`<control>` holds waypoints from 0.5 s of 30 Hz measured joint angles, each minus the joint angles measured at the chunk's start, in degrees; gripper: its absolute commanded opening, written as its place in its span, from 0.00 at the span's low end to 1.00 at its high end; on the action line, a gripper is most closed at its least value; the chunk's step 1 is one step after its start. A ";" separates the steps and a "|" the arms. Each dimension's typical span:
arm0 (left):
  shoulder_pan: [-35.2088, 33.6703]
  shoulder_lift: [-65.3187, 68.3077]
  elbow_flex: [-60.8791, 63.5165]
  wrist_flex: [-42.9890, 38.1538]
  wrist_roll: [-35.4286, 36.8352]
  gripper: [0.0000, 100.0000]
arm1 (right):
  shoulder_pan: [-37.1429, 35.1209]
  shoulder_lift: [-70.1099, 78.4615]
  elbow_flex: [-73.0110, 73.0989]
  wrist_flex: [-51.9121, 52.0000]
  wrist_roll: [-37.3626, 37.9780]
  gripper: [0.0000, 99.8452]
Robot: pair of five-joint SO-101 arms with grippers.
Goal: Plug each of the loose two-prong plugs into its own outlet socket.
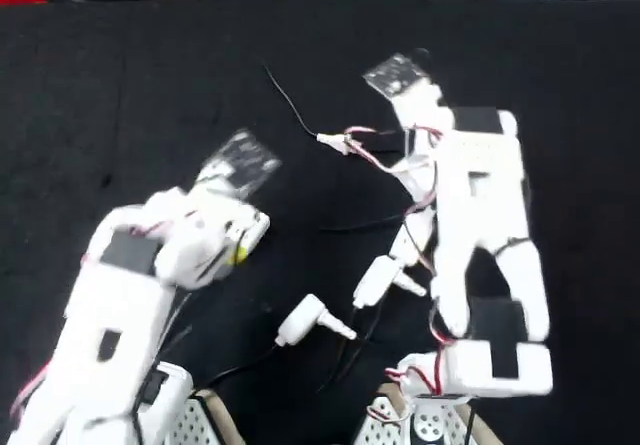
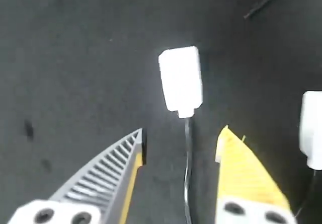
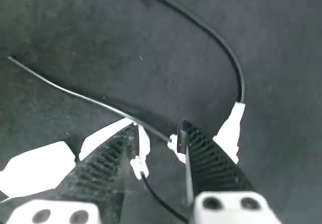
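Note:
In the high view two white two-prong plugs [image 1: 310,318] [image 1: 378,279] lie on the black table between the arms, each on a black cord. A small white connector [image 1: 335,143] on a thin black wire lies farther back. My left gripper [image 1: 240,160] hangs over the cloth left of them. In the left wrist view that gripper [image 2: 182,131] is open, and a white outlet socket [image 2: 181,79] lies just beyond its tips, its cord running back between the fingers. My right gripper [image 3: 158,126] is open over a thin wire [image 3: 75,94], with a white plug [image 3: 229,131] beside one finger.
Black cloth covers the table [image 1: 120,75]. Loose black cords [image 3: 211,32] curve across it between the arms. Another white piece [image 2: 312,131] sits at the edge of the left wrist view. The arm bases stand at the near edge. Open cloth lies at the back left.

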 measured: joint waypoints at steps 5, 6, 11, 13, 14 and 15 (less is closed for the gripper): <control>-8.97 -20.40 15.38 -1.05 2.29 0.23 | -3.43 13.10 -16.62 6.68 2.20 0.14; -10.90 -24.35 18.11 -1.05 2.37 0.23 | -4.04 16.09 -20.31 8.18 2.99 0.14; -18.73 -42.99 28.92 0.35 2.11 0.23 | -5.10 32.09 -39.12 14.59 8.62 0.14; -19.16 -48.44 32.00 1.93 0.62 0.23 | -5.10 38.15 -46.51 16.00 10.90 0.14; -19.16 -48.62 32.88 2.11 0.18 0.23 | -5.10 40.79 -49.85 16.00 12.04 0.14; -19.16 -48.62 33.49 2.11 -0.18 0.23 | -5.19 43.34 -53.19 16.53 12.75 0.14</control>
